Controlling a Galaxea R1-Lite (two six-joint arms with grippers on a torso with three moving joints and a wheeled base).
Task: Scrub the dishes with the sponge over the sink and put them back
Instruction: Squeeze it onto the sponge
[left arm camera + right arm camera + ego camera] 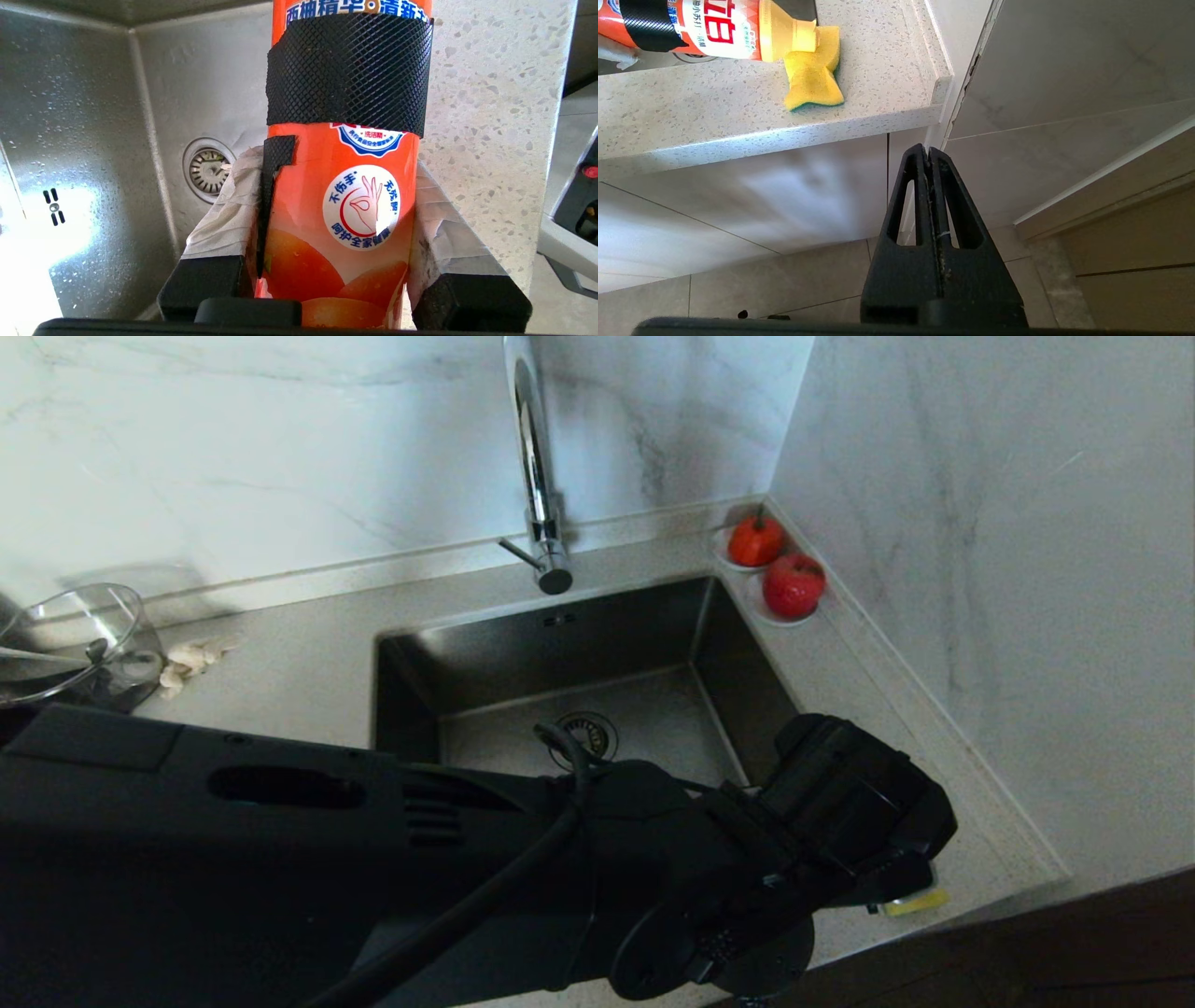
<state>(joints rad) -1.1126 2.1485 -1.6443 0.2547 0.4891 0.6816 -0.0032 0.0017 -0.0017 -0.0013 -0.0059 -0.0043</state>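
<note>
My left gripper (334, 168) is shut on an orange dish soap bottle (345, 186), its taped fingers (224, 219) pressing both sides. The left arm (840, 803) reaches across the sink (560, 653) to the counter at its right front corner. There the yellow sponge (812, 70) lies on the counter, a strip of it (920, 902) showing under the wrist. The bottle (714, 28) is tipped on its side with its yellow nozzle resting on the sponge. The dishes are out of view. My right gripper (928, 151) hangs shut and empty below the counter edge.
A tall chrome tap (532, 467) stands behind the sink, whose drain strainer (208, 170) shows. A clear glass jug (75, 639) and a small rag (187, 663) are at the left. Two saucers with red fruit (775, 569) sit in the back right corner against the wall.
</note>
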